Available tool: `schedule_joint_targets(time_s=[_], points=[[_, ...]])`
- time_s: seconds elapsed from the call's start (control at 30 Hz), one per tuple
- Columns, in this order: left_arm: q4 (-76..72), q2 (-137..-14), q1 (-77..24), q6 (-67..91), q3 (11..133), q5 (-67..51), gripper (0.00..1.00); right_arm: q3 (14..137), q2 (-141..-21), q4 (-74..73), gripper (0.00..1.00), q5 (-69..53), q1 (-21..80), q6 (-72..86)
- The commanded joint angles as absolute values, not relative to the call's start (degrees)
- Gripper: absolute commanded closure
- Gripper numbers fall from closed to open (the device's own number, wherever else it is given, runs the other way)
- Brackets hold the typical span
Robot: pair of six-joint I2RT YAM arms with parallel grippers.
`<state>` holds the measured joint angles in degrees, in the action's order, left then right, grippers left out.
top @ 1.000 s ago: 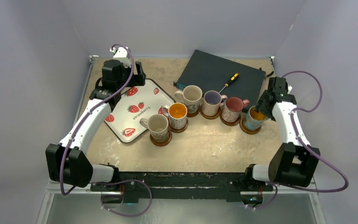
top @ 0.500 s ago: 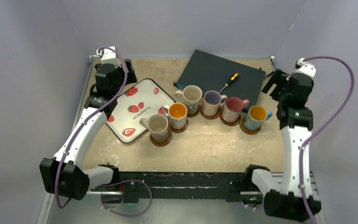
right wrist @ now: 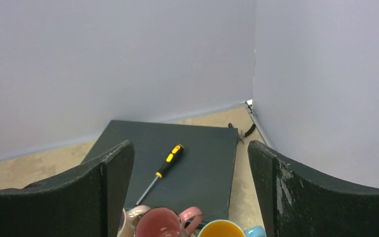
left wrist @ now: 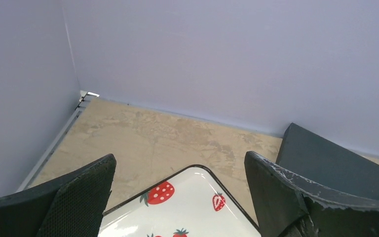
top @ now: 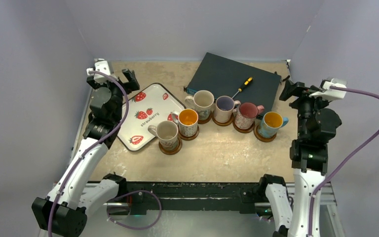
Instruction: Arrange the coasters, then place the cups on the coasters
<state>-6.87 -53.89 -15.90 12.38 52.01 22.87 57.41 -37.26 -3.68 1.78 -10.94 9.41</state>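
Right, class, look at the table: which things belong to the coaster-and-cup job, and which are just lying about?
Part of the job:
- cups, six in a curved row
- coasters, one under each cup

Just lying about:
- strawberry tray
- dark case
- screwdriver, lying on the case

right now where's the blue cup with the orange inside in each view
Top external: the blue cup stands at the right end of the cup row, on a coaster.
Left wrist: not in it.
Right wrist: bottom edge, right of centre, only its rim and handle showing.
Shared landmark: the dark flat box behind the cups, in the middle of the right wrist view and at the right of the left wrist view.
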Motion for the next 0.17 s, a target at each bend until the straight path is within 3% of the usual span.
schedule_joint_targets(time_s=[0.0, 0.13], points=[[-9.71, -54.22, -16.27, 11.27, 51.58, 23.97, 0.03, 56.03, -37.38, -0.13, 0.12, 0.09, -10.99, 7.8], [-9.74, -54.2, -16.26, 11.58, 51.57, 24.43, 0.02, 55.52, -36.71, -0.18, 0.12, 0.09, -11.04, 7.82]])
